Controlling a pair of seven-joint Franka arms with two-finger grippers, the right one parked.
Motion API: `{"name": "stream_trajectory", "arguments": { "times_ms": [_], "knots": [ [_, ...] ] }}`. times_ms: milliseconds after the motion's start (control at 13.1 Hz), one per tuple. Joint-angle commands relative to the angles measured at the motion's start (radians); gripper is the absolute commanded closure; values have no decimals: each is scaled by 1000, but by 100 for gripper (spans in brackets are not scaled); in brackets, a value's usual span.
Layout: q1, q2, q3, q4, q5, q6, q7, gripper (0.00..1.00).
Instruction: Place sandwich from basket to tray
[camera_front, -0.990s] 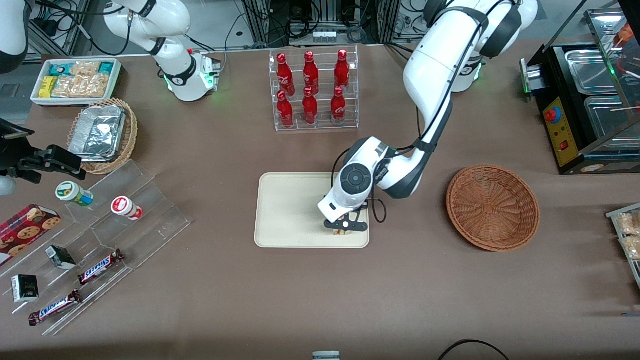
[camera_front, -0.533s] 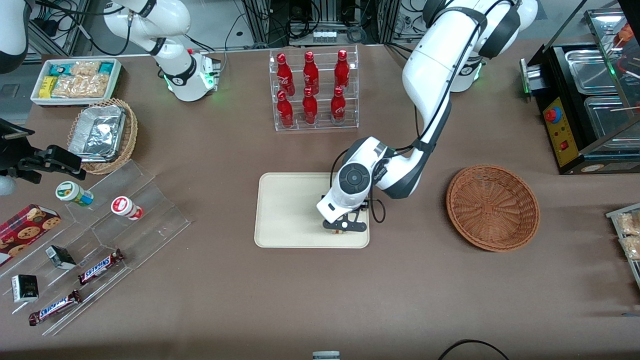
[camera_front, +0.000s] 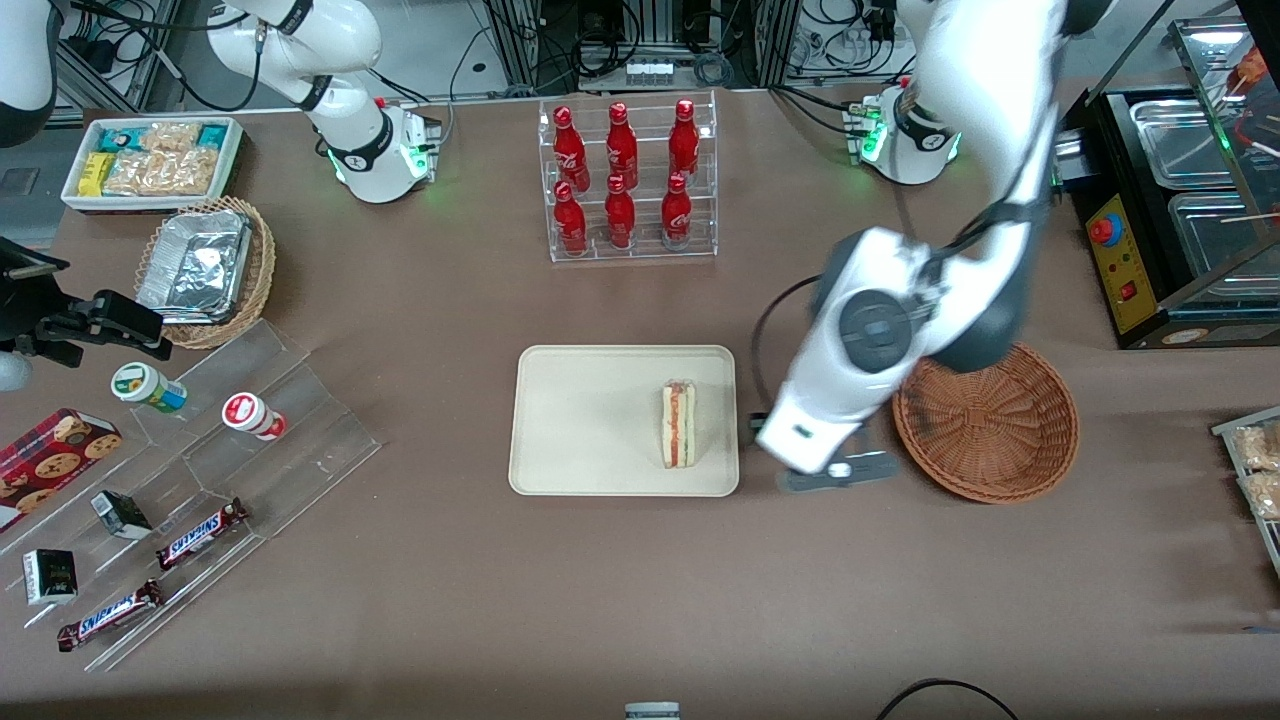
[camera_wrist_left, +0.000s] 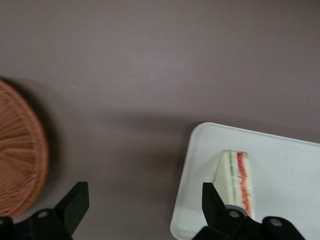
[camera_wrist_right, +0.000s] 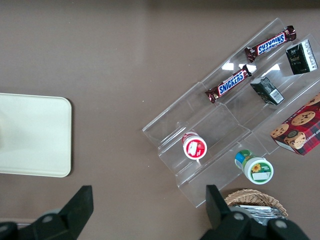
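The sandwich (camera_front: 678, 423) (camera_wrist_left: 237, 177) lies on the cream tray (camera_front: 590, 420) (camera_wrist_left: 285, 160) (camera_wrist_right: 35, 135), near the tray's short edge that faces the basket, its red and green filling edge upward. The reddish-brown wicker basket (camera_front: 1000, 430) (camera_wrist_left: 20, 150) stands toward the working arm's end of the table, with nothing showing in it. My gripper (camera_front: 835, 470) (camera_wrist_left: 143, 192) hangs open and holds nothing, above the bare table between the tray and the basket. The arm's wrist hides part of the basket's rim in the front view.
A clear rack of red bottles (camera_front: 627, 180) stands farther from the front camera than the tray. Toward the parked arm's end are an acrylic stepped stand (camera_front: 250, 420) (camera_wrist_right: 225, 120) with snacks, a lighter basket with foil container (camera_front: 205, 268) and a white snack tray (camera_front: 150, 160). A black appliance (camera_front: 1170, 200) sits near the basket.
The gripper has let go of the sandwich, which now lies on the tray, and has risen and swung away toward the basket.
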Motion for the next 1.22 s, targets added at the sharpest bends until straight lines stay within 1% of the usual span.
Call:
{"name": "stream_trajectory", "arguments": {
  "times_ms": [0, 152, 305, 457, 686, 762, 990, 1143],
  "knots": [
    [86, -108, -2, -78, 11, -59, 47, 0],
    [152, -178, -1, -122, 11, -99, 151, 0],
    [230, -250, -2, -177, 11, -102, 278, 0],
    [279, -341, -2, -274, 11, -99, 355, 0],
    [302, -419, -2, -300, 18, -171, 374, 0],
    [325, -445, -13, -299, 35, -203, 376, 0],
    [406, -513, -114, -296, 63, -276, 376, 0],
    [393, -539, -117, -288, 67, -309, 377, 0]
  ]
}}
